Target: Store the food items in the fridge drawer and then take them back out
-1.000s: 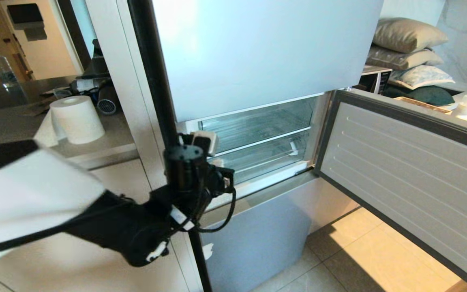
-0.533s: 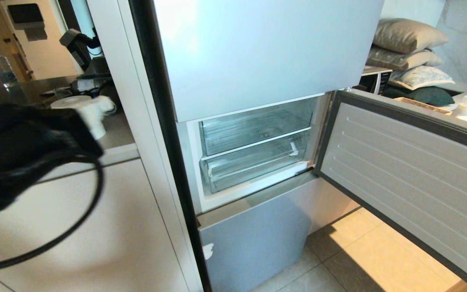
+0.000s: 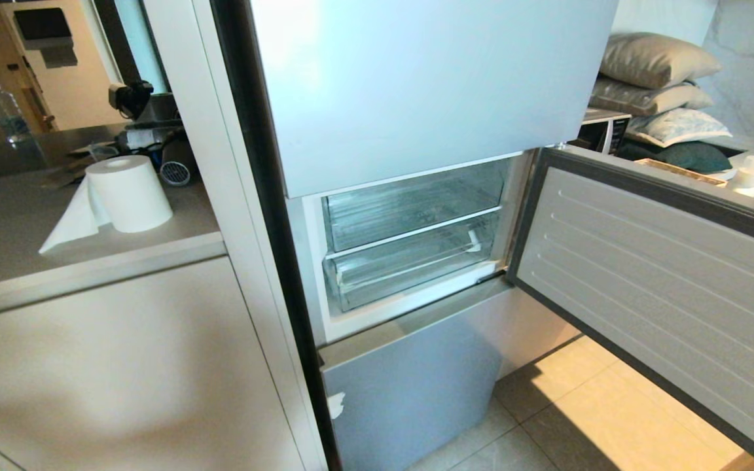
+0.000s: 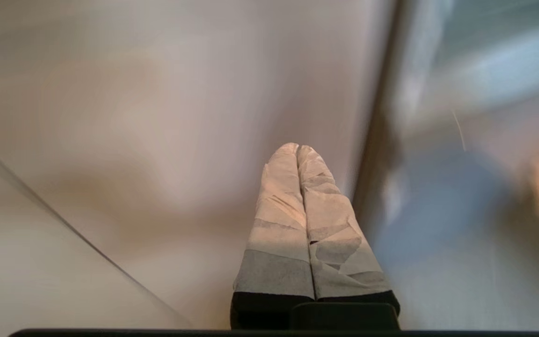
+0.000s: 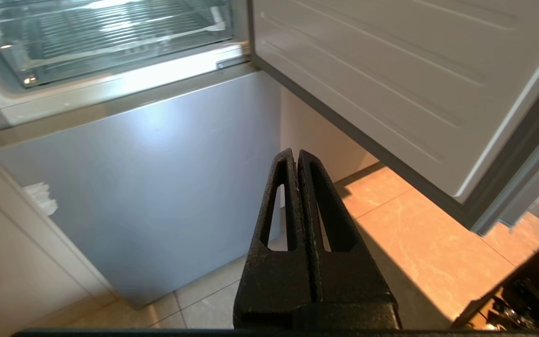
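The fridge drawer (image 3: 410,265) is the lower see-through bin in the open compartment, pushed in, with nothing red showing inside it. It also appears in the right wrist view as the fridge drawer (image 5: 110,42). The food items are out of view. My left gripper (image 4: 297,149) is shut with nothing between its taped fingers; it faces a pale cabinet panel beside the fridge's dark edge and is outside the head view. My right gripper (image 5: 296,154) is shut and empty, hanging low before the fridge's silvery-blue lower front (image 5: 148,178), over the floor tiles.
The fridge door (image 3: 652,281) stands swung open to the right. A similar clear bin (image 3: 410,203) sits above the drawer. A paper roll (image 3: 129,193) stands on the counter (image 3: 23,268) to the left, with a water bottle (image 3: 4,111) behind. Pillows (image 3: 658,65) are stacked at the back right.
My left arm, which was in front of the fridge's left edge a second ago, swung away to the left and dropped out of the head view. The drawer and door have not moved.
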